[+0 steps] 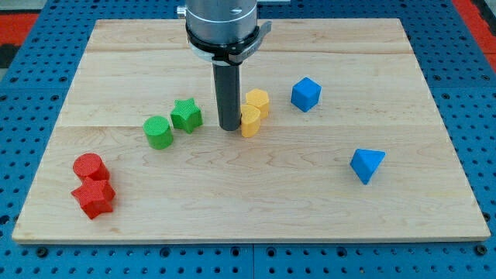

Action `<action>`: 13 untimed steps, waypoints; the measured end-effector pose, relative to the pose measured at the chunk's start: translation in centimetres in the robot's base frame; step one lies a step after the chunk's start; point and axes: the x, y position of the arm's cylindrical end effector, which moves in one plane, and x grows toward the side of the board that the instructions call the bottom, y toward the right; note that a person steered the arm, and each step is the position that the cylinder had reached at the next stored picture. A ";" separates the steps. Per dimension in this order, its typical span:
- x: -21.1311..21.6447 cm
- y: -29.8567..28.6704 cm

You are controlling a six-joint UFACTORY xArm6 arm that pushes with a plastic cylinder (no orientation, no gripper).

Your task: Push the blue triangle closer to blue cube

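The blue triangle (366, 164) lies at the view's right, below the middle of the board. The blue cube (306, 94) sits up and to the left of it, well apart. My tip (229, 127) stands near the board's middle, right next to the left side of a yellow block (249, 122). The tip is far to the left of the blue triangle and to the lower left of the blue cube.
A second yellow block (257, 102) sits just above the first. A green star (186, 115) and a green cylinder (158, 132) lie left of the tip. A red cylinder (88, 167) and a red block (94, 197) sit at the lower left of the wooden board (256, 209).
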 end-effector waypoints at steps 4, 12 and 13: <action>6.9 -2.3; 13.9 14.1; 16.6 17.3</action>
